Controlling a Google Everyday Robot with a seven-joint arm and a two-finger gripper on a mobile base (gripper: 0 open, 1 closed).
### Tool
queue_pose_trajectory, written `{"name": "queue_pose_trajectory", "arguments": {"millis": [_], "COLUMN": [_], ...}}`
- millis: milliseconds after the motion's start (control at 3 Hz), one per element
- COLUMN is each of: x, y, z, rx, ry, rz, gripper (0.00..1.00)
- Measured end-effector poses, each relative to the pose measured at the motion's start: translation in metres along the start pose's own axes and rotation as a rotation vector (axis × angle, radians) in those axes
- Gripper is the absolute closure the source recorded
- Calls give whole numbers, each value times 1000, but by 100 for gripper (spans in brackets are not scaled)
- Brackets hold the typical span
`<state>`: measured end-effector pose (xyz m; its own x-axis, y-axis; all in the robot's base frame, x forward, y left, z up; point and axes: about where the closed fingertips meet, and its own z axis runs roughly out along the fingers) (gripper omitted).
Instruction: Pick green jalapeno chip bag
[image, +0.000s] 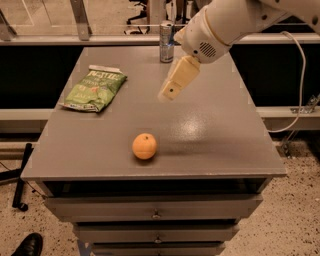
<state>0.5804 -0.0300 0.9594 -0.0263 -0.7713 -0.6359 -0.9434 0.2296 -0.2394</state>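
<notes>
The green jalapeno chip bag (94, 89) lies flat on the grey table (215, 135) at its left side, light green with white lettering and white sealed ends. My gripper (169, 93) hangs from the white arm (225, 22) above the table's middle, well to the right of the bag and apart from it. It holds nothing that I can see.
An orange (144, 146) sits near the table's front, left of centre. A silver can (166, 42) stands at the far edge, just behind the arm. Drawers (155, 214) are below the tabletop. A cable (300, 75) hangs at the right. A shoe (29, 246) is on the floor at the lower left.
</notes>
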Motion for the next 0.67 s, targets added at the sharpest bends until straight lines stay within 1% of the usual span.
{"name": "queue_pose_trajectory", "arguments": {"millis": [333,667], "x": [0,-2], "y": [0,1], "z": [0,-1], "rx": [0,1], "ry": [0,-19], "rz": [0,-1], "gripper": [0,0]}}
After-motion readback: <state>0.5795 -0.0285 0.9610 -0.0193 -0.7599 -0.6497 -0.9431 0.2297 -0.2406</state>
